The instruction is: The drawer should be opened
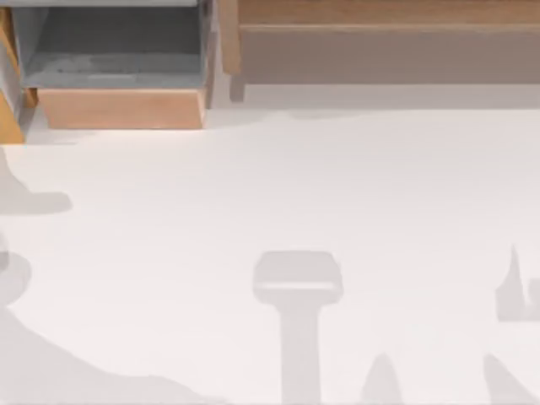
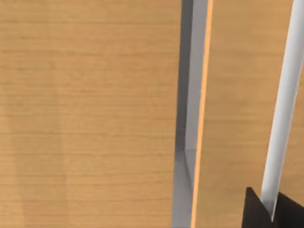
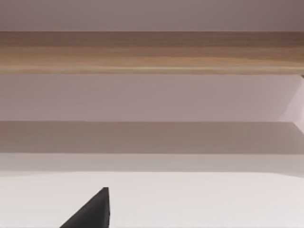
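Drawer (image 1: 122,76) pulled out, part cropped; left end effector (image 2: 270,211) at handle (image 2: 282,109).

pale handle bar (image 2: 284,109) runs down between the dark fingertips (image 2: 256,211), wooden drawer front (image 2: 90,114) just behind it.

— How is the light falling on the bench (image 1: 278,186)?
— Bright and even; soft grey shadows are lying across its near edge and left side.
— Any glare?
— None; the edges are looking slightly soft throughout.
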`<state>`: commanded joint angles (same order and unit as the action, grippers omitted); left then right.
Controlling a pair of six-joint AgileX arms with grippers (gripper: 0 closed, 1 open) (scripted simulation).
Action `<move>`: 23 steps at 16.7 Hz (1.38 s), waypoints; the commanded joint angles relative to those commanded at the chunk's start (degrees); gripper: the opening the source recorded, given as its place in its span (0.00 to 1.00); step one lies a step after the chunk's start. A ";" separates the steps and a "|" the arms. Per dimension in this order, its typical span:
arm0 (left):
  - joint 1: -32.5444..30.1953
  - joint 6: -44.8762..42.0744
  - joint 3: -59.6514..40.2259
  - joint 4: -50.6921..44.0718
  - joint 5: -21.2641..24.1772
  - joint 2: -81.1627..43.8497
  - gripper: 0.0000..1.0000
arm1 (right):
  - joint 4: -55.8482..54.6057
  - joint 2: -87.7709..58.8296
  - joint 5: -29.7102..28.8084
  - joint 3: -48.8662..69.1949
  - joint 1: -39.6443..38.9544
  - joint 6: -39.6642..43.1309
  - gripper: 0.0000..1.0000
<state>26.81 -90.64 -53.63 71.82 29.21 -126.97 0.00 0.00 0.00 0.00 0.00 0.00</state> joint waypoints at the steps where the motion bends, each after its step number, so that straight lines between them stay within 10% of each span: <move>1: 0.00 0.00 0.00 0.00 0.00 0.00 0.00 | 0.00 0.00 0.00 0.00 0.00 0.00 1.00; 23: 10.24 -0.72 23.04 12.41 10.16 8.80 0.00 | 0.00 0.00 0.00 0.00 0.00 0.00 1.00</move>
<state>37.05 -91.37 -30.59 84.23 39.38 -118.18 0.00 0.00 0.00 0.00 0.00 0.00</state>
